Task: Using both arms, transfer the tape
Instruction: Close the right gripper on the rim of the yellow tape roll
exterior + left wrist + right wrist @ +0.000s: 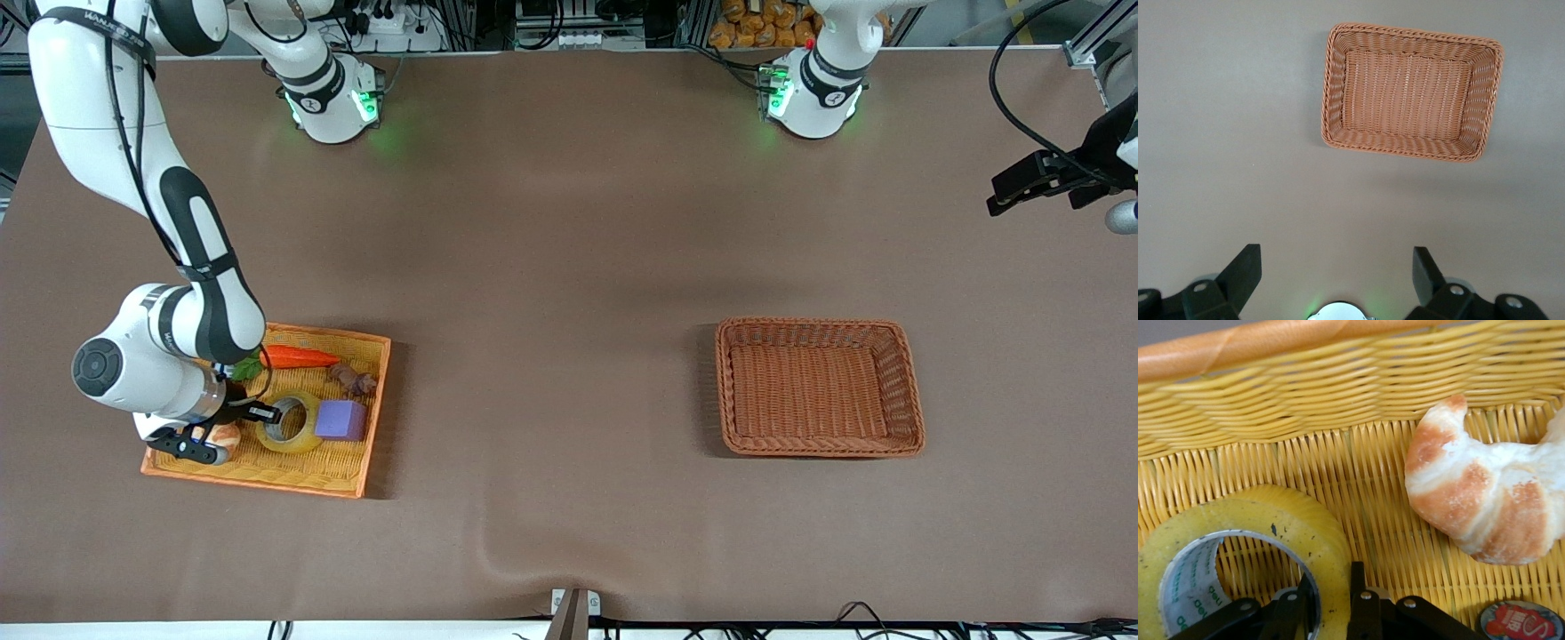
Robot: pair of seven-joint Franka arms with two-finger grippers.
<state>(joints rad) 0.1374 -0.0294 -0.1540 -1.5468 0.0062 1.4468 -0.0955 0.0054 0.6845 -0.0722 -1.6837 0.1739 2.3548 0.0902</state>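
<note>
A robotics lab is showing here: two white robot arms (pixel 133 204) are standing bolted at one long edge of a table (pixel 569 222) covered in brown cloth, green status lights glowing on their bases. Cables (pixel 1022 98), power strips and aluminium framing are crowding that edge, and more wires are trailing along the table's opposite edge.

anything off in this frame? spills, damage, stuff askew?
Nothing spilled or damaged. Only oddity: the brown table cloth has a wrinkle at its edge nearest the front camera. The right gripper is shut on the tape wall in the yellow tray; the left gripper waits open, above the table beside the empty basket.
</note>
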